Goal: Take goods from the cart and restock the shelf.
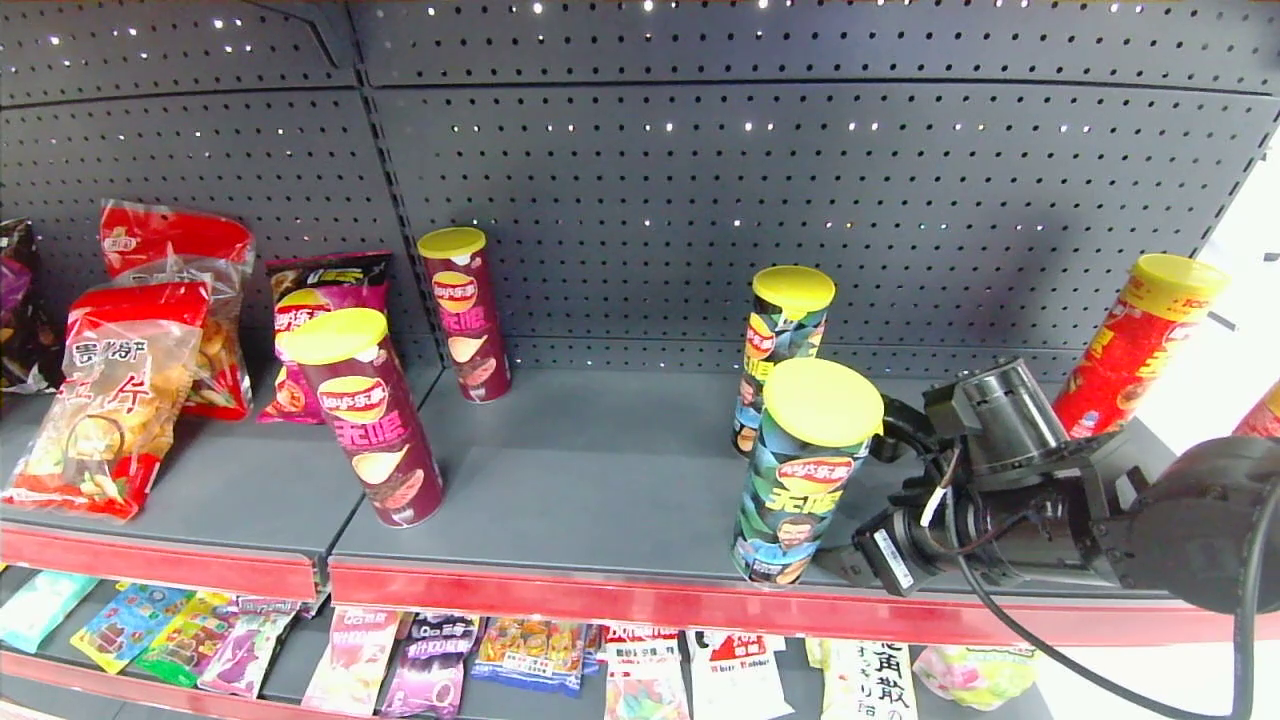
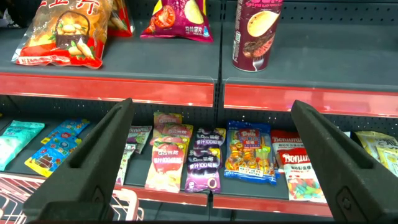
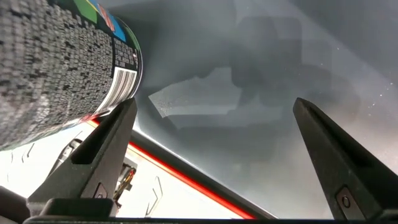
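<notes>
A green chip can (image 1: 805, 470) with a yellow lid stands upright at the front edge of the grey shelf (image 1: 600, 470). My right gripper (image 1: 880, 500) is right beside it, low on the can's right side. In the right wrist view the gripper (image 3: 213, 106) is open with nothing between its fingers, and the can (image 3: 62, 62) lies just outside one finger (image 3: 106, 155). My left gripper (image 2: 211, 106) is open too, held in front of the lower shelf level. A red wire corner of the cart (image 2: 25, 193) shows below it.
A second green can (image 1: 785, 340) stands behind the first. Two maroon cans (image 1: 365, 415) (image 1: 465, 312) stand to the left, a red can (image 1: 1140, 345) at far right, snack bags (image 1: 110, 400) at far left. Candy bags (image 2: 199, 162) fill the lower level. Bare shelf lies between the can groups.
</notes>
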Controlling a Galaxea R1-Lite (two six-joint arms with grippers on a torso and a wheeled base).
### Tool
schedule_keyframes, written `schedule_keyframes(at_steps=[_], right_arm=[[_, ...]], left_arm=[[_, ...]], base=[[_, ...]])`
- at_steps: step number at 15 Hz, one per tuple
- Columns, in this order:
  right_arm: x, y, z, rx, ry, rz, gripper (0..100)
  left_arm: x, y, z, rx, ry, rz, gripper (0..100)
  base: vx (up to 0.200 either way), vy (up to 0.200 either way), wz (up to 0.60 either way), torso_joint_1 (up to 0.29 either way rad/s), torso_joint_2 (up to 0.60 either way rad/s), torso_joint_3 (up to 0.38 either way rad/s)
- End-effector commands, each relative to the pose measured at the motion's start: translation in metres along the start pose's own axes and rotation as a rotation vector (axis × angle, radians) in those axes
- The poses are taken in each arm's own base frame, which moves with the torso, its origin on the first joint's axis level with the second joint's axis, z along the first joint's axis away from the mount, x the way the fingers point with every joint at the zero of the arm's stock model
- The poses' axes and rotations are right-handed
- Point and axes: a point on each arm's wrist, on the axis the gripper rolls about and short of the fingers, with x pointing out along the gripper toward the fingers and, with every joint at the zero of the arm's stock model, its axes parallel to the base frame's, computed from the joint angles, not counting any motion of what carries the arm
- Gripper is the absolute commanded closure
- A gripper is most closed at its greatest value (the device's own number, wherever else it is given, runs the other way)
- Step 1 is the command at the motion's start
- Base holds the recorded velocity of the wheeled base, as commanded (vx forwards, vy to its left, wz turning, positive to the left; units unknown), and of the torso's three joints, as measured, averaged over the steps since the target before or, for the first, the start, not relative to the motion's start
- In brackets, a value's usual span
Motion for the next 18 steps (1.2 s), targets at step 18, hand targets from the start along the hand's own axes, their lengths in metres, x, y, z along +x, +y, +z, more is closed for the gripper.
schedule_keyframes(at_steps=[18], right_arm=[[-0.006,-0.017,-0.004,0.045,-0.003,-0.045,0]], left_arm=[[0.000,0.000,0.000,0.000,-0.001,0.000,0]], base=[[0.000,0.000,0.00,0.000,0.00,0.000]])
